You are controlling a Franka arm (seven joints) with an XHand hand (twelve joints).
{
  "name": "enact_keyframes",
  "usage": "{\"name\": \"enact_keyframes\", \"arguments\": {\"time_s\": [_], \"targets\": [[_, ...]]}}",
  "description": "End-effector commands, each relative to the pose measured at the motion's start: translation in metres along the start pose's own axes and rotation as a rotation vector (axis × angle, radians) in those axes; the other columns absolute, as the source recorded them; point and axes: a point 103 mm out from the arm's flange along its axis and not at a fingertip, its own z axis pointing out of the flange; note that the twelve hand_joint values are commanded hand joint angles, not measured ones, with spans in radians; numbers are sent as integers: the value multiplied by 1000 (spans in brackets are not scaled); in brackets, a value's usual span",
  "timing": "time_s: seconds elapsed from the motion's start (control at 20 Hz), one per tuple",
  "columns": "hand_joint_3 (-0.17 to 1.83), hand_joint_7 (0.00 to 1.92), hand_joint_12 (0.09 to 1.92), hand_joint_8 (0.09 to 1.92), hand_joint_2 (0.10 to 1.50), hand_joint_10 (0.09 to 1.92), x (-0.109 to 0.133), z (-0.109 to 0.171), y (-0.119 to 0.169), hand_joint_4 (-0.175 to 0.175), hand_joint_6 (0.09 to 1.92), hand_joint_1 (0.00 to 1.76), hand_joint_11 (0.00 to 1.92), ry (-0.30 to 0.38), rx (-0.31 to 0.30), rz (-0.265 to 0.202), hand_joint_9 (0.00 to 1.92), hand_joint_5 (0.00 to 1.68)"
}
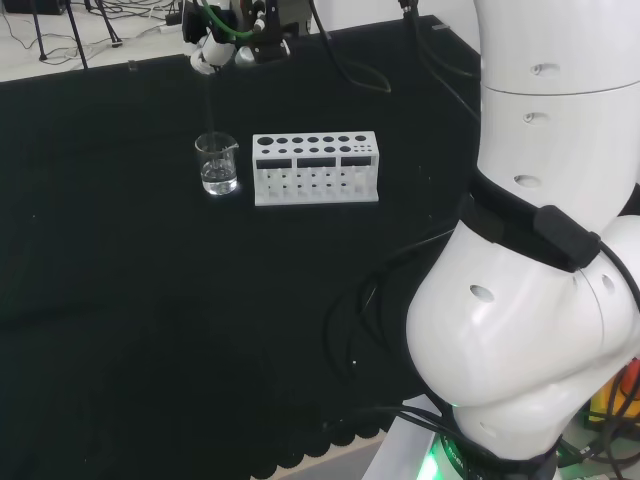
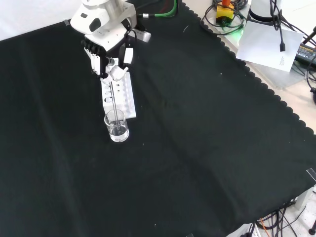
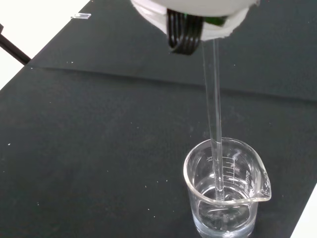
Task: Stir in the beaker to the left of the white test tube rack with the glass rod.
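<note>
Head view: clear glass beaker point(image 1: 217, 164) sitting just left of the white test tube rack point(image 1: 316, 168) on the black cloth point(image 1: 120, 260), a little clear liquid in the bottom. Hand point(image 1: 212, 48) hanging well above it, toward the far edge of the bench. Hard to make out the rod from here.

Front view: hand point(image 2: 109, 63) up over the rack point(image 2: 120, 98), fingers curled in and pinching the top of the glass rod point(image 2: 115, 101). Rod running straight down, lower end inside the beaker point(image 2: 117, 126). So pickup and insertion look done; actual stirring probably what's left, can't confirm motion from a still.

Wrist view: thin, smooth, see-through rod point(image 3: 213, 124) dropping past the rim into the beaker point(image 3: 225, 188), tip in or near the shallow liquid. Cylindrical beaker, pour spout, printed graduations, thin glossy wall. Matte, slightly fuzzy cloth underneath.
</note>
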Motion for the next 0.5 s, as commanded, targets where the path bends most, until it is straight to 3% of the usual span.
{"name": "enact_keyframes", "arguments": {"time_s": [0.05, 0.5], "targets": [[593, 1214, 773, 1038, 739, 850, 0, -4, -3, -175, 583, 1314, 1652, 5, -10, -8, 1652, 1145], [594, 1214, 773, 1039, 739, 849, -2, -6, -5, -175, 583, 1314, 1652, -8, -4, 5, 1653, 1144]]}}
